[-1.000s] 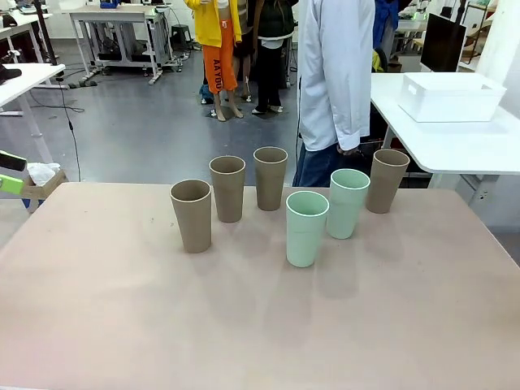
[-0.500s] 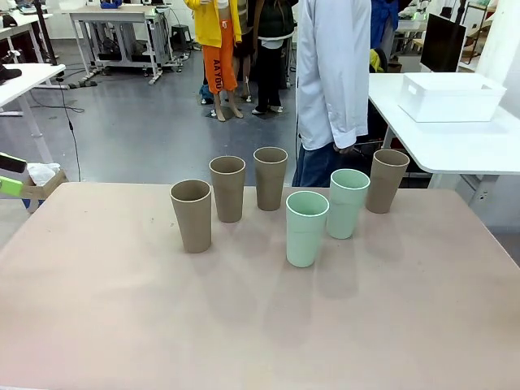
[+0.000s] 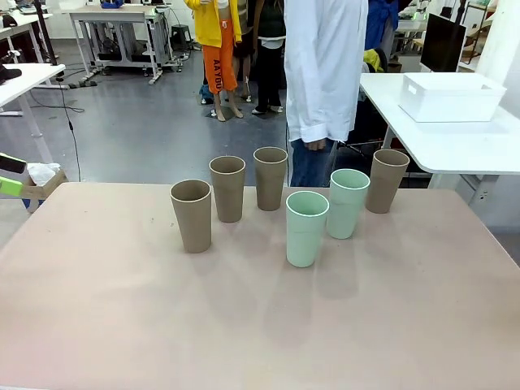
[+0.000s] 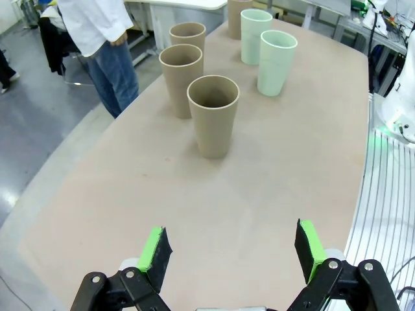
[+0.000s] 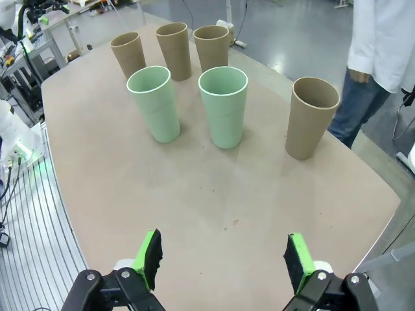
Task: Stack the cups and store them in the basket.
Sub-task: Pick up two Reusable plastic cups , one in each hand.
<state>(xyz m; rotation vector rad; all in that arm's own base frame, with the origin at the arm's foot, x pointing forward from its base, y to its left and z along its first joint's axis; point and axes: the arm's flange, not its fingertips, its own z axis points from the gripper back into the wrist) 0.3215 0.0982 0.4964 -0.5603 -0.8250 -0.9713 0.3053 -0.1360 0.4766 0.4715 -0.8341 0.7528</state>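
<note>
Six cups stand upright and apart on the beige table (image 3: 122, 309). Three khaki-brown cups (image 3: 192, 214) (image 3: 228, 188) (image 3: 270, 177) form a diagonal row at the left, and a fourth brown cup (image 3: 387, 179) stands at the far right. Between them are two mint green cups (image 3: 306, 227) (image 3: 348, 202). The white basket (image 3: 449, 96) sits on a separate white table at the back right. My left gripper (image 4: 233, 249) is open above the table's left end, well short of the nearest brown cup (image 4: 213, 115). My right gripper (image 5: 224, 256) is open, short of the mint cups (image 5: 155, 103) (image 5: 224, 106).
A person in a white coat (image 3: 325, 65) and jeans stands at the table's far edge, behind the cups. The white side table (image 3: 455, 142) holding the basket lies beyond the right corner. The near half of the beige table is bare.
The person in the white coat has stepped to the left along the far edge. The cups have not moved.
</note>
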